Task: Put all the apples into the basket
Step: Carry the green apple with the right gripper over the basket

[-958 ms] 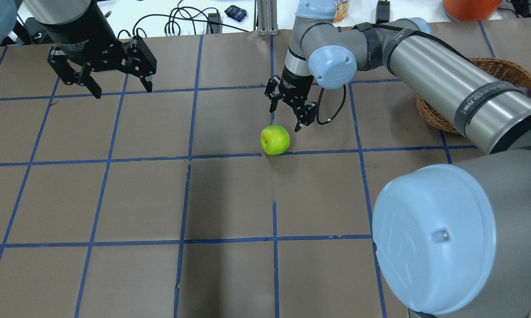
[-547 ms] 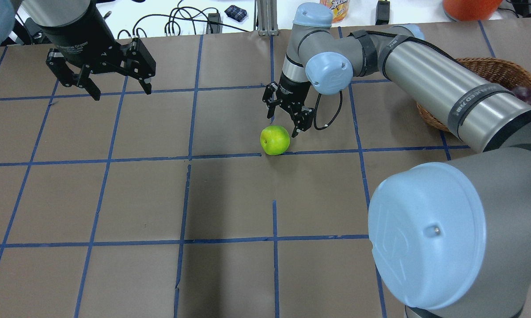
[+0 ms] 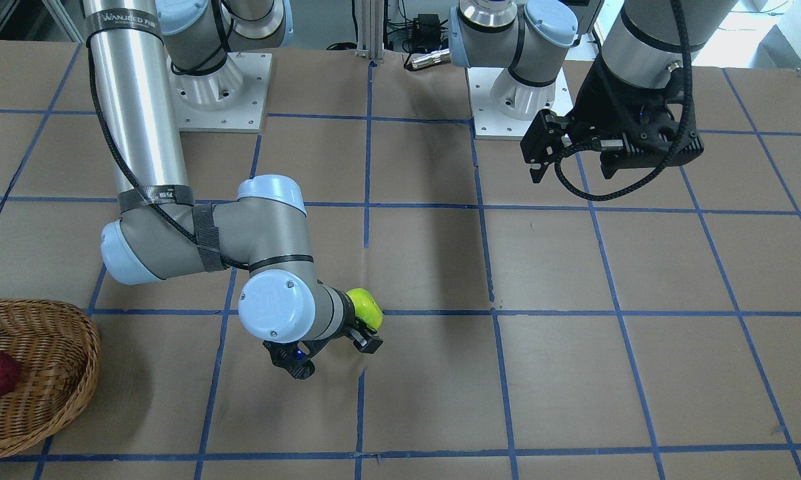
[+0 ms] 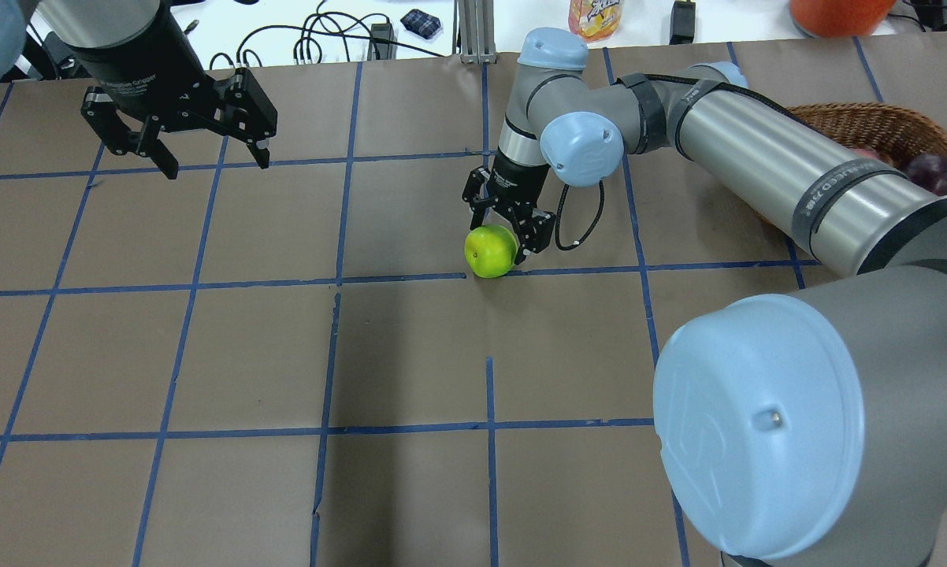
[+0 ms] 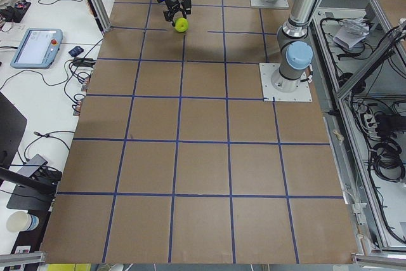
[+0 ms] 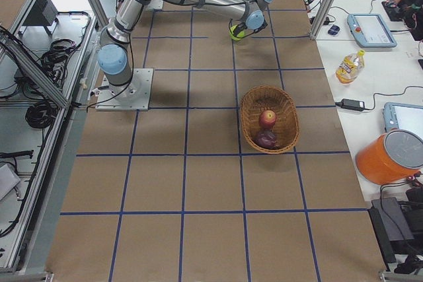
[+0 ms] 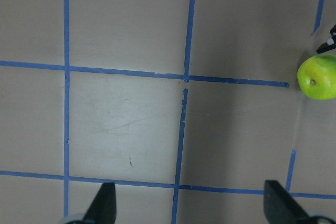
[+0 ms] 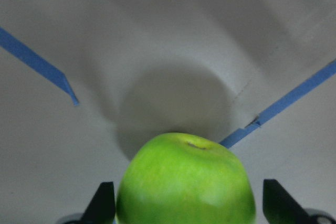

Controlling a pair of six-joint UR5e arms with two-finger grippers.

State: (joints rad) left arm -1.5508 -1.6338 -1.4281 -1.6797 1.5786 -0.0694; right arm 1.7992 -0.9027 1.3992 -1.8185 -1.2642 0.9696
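At the right gripper (image 4: 503, 233), low over the table (image 4: 206, 354), fingers wide apart, one on each side of the green apple (image 4: 490, 252), not closed on it. Apple resting on a blue tape line (image 4: 402, 277) near the table's middle. On the band (image 4: 828, 193) of the right arm (image 4: 749, 157), print like "WANJUSED". At the left gripper (image 4: 217, 164), raised and well apart, also a wide opening with nothing inside; white print ending in "Gripper" above it. Far to the right, in the basket (image 6: 242, 121), red apple (image 6: 267, 118) and maroon apple (image 6: 267, 139) close together.

My bench (image 4: 206, 354), brown under a blue tape grid (image 4: 402, 277).
A green apple (image 4: 489, 250) lies mid-bench, towards the far side; the wicker basket (image 4: 891, 130) sits far right.
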